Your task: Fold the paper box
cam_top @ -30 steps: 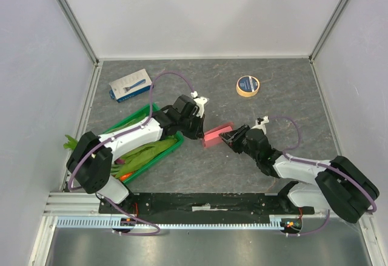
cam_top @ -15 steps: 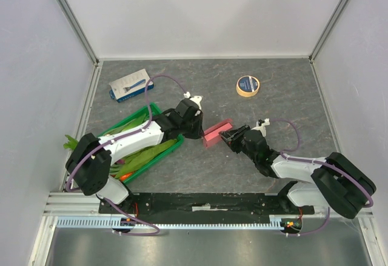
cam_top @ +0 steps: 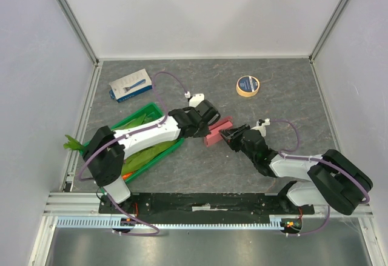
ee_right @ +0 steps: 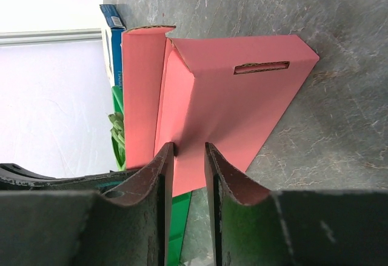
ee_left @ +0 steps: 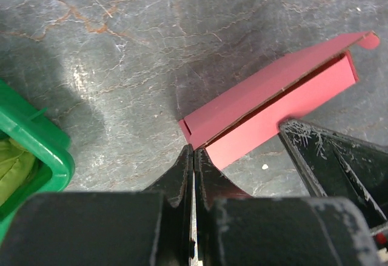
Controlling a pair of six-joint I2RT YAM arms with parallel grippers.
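Observation:
The pink paper box [cam_top: 219, 130] lies at mid-table, tilted, as a long partly folded box. In the left wrist view the box [ee_left: 267, 105] has its lid slightly raised. My left gripper [cam_top: 205, 134] is shut, and its tips [ee_left: 193, 152] touch the box's near left corner. My right gripper [cam_top: 224, 134] is at the box's right near side. In the right wrist view its jaws [ee_right: 188, 152] stand a narrow gap apart against a pink panel [ee_right: 236, 102] with a slot. One right finger [ee_left: 327, 157] touches the box's front face.
A green crate of vegetables [cam_top: 151, 109] sits left of the box, under my left arm; its rim shows in the left wrist view [ee_left: 30, 148]. A blue-and-white flat package [cam_top: 130, 85] lies at the back left. A tape roll [cam_top: 248, 86] lies at the back right.
My left gripper has turned almost in place at the box's left end. The box has turned to a steeper angle. The right gripper has barely moved.

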